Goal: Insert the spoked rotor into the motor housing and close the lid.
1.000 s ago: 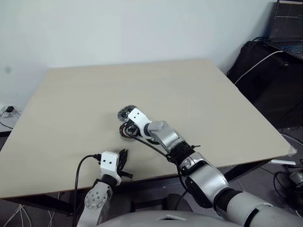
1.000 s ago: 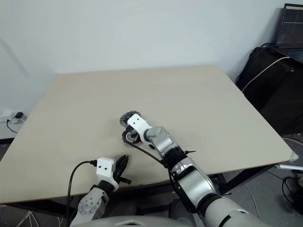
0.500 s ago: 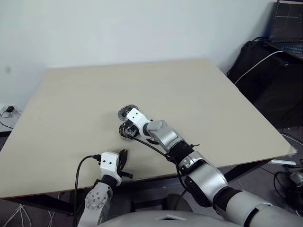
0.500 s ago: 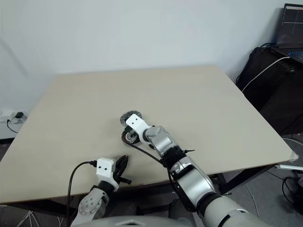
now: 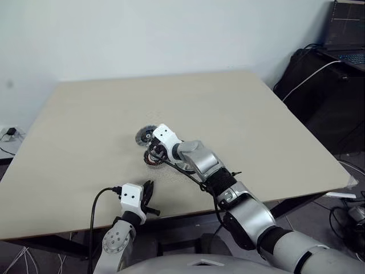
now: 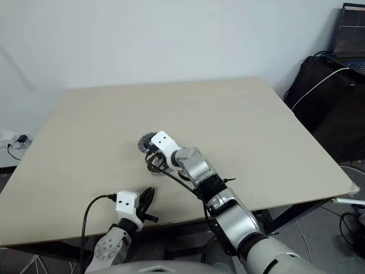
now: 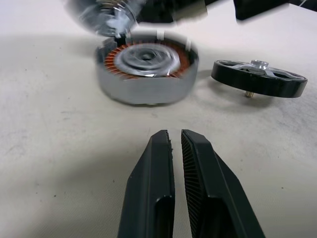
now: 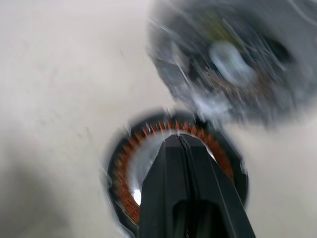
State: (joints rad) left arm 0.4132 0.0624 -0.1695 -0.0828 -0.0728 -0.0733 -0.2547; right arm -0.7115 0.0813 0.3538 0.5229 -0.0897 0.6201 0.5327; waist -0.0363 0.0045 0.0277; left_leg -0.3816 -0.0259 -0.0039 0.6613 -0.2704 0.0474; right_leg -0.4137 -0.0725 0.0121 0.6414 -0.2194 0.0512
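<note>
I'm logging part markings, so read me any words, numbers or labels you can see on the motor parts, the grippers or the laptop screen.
No text can be read.
Motor housing: no marking visible.
Spoked rotor: no marking visible.
Lid: blurred, nothing legible.
Laptop screen: content too small to read.

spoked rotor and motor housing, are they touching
Apart. In the left wrist view the spoked rotor lies on the table beside the motor housing, with bare tabletop between them.
</note>
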